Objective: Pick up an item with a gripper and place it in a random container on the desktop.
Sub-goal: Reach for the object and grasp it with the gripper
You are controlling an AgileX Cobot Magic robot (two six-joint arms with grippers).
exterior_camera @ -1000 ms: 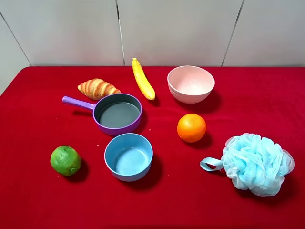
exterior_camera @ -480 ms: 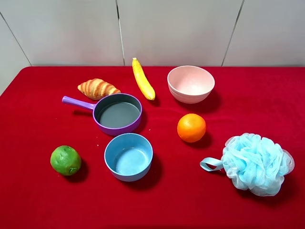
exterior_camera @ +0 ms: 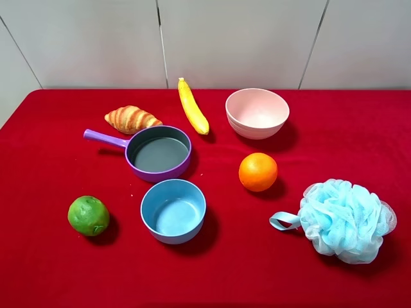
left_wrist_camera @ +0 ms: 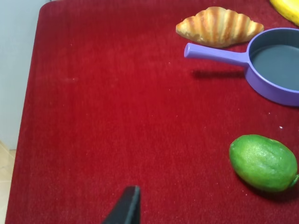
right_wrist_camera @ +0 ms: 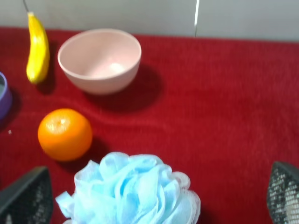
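Observation:
The orange (exterior_camera: 258, 172) sits on the red desktop (exterior_camera: 334, 141), right of centre. The pale pink bowl (exterior_camera: 257, 131) stands empty just behind it. Neither arm shows in the exterior high view. In the right wrist view the orange (right_wrist_camera: 65, 134) and the pink bowl (right_wrist_camera: 100, 81) lie ahead of my right gripper (right_wrist_camera: 155, 186), which is open wide and empty, above a blue mesh sponge (right_wrist_camera: 135, 191). In the left wrist view only one black fingertip (left_wrist_camera: 126, 207) of my left gripper shows, over bare cloth; it holds nothing that I can see.
A green lime (exterior_camera: 88, 215) lies front left and also shows in the left wrist view (left_wrist_camera: 263, 162). A light blue bowl (exterior_camera: 146, 215), a purple pan (exterior_camera: 103, 137), a croissant (exterior_camera: 131, 119) and a yellow banana-like fruit (exterior_camera: 192, 106) fill the middle and back. The mesh sponge (exterior_camera: 347, 219) lies front right.

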